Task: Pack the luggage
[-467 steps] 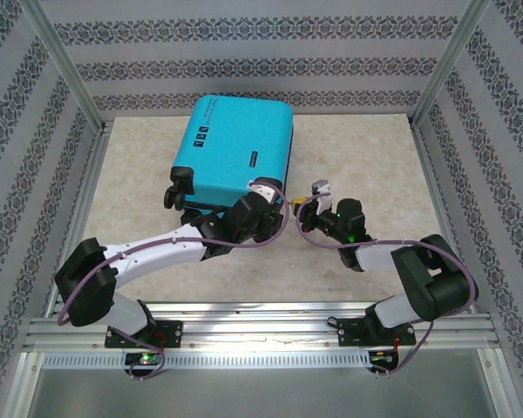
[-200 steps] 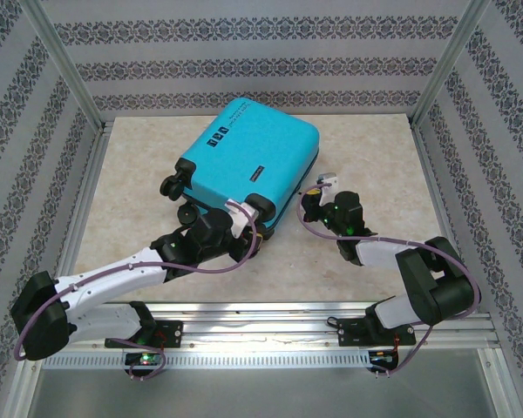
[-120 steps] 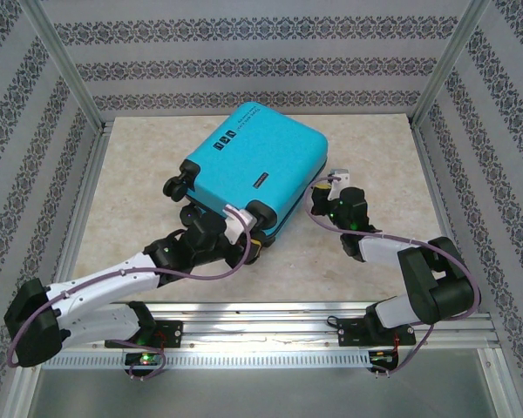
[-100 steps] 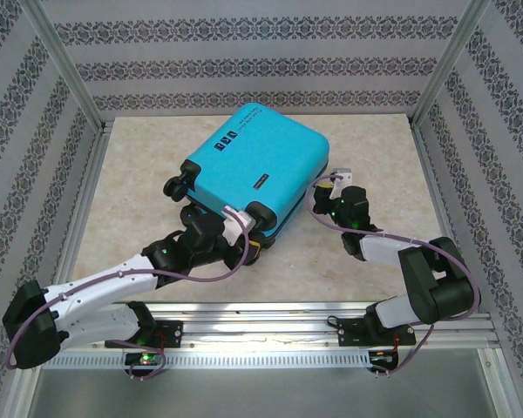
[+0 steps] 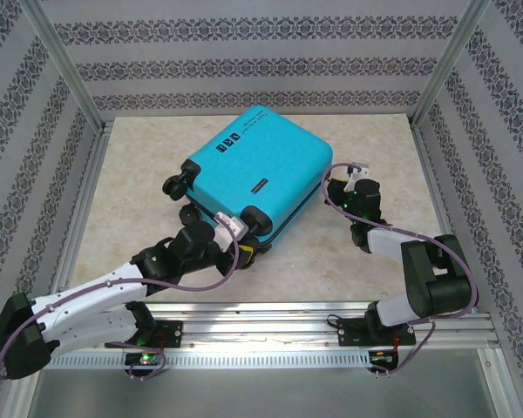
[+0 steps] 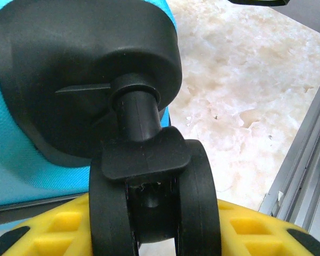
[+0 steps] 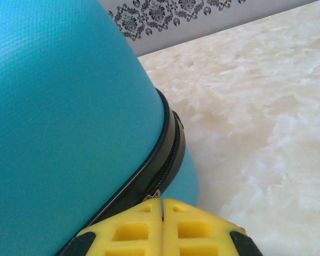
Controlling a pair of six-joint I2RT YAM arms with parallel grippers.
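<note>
The luggage [image 5: 261, 161], a turquoise hard-shell suitcase, lies closed and flat on the table, turned at an angle. My left gripper [image 5: 248, 235] is at its near corner, shut on a black wheel [image 6: 149, 202] that sits between the yellow fingers [image 6: 58, 229]. My right gripper [image 5: 335, 181] is at the suitcase's right edge. Its yellow fingertips [image 7: 181, 224] are pressed together against the black zipper seam [image 7: 168, 154], with the small metal zipper pull [image 7: 153, 195] pinched at their tips. The turquoise shell [image 7: 58, 106] rises to its left.
The beige marble tabletop [image 5: 148, 174] is fenced by an aluminium frame rail [image 5: 87, 200] at the front and patterned walls at the back and sides. Two more black wheels [image 5: 173, 185] stick out on the suitcase's left side. A metal rail [image 6: 304, 170] runs near the held wheel.
The suitcase has turned clockwise and shifted right. My left gripper drew back toward the near edge with the wheel. My right gripper slid farther right and back along the zipper seam.
</note>
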